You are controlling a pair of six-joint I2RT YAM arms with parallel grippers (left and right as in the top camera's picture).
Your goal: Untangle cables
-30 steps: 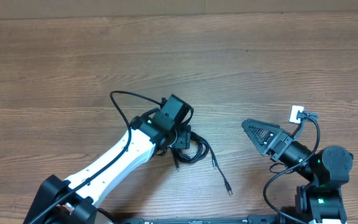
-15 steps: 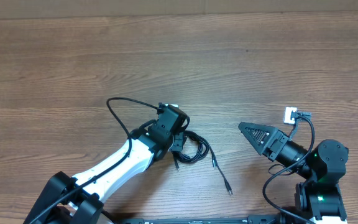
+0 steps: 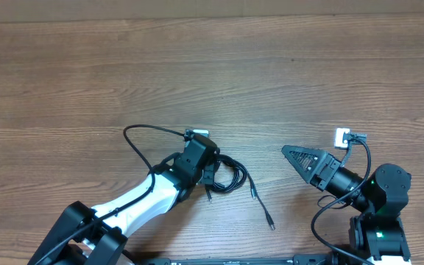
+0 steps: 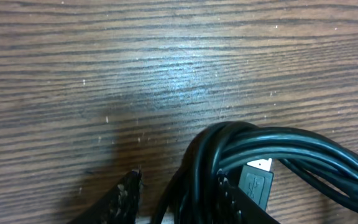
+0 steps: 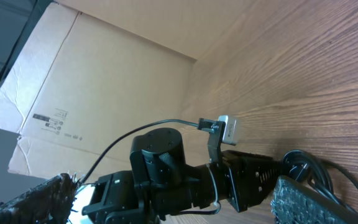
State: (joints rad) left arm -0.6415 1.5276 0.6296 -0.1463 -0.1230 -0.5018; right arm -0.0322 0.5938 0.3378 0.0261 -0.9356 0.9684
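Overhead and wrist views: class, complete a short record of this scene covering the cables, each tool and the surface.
surface: wooden table
cables: black coiled bundle, one loose strand trailing out of it
plug: USB plug showing among the coils
left tool: open, fingers astride the bundle, gap on one side
right tool: wide open, empty, apart from the bundle

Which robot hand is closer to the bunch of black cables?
Left. The left gripper sits right at the cables, with some strands between its jaws. The right gripper is off to their right, wide open, touching none.
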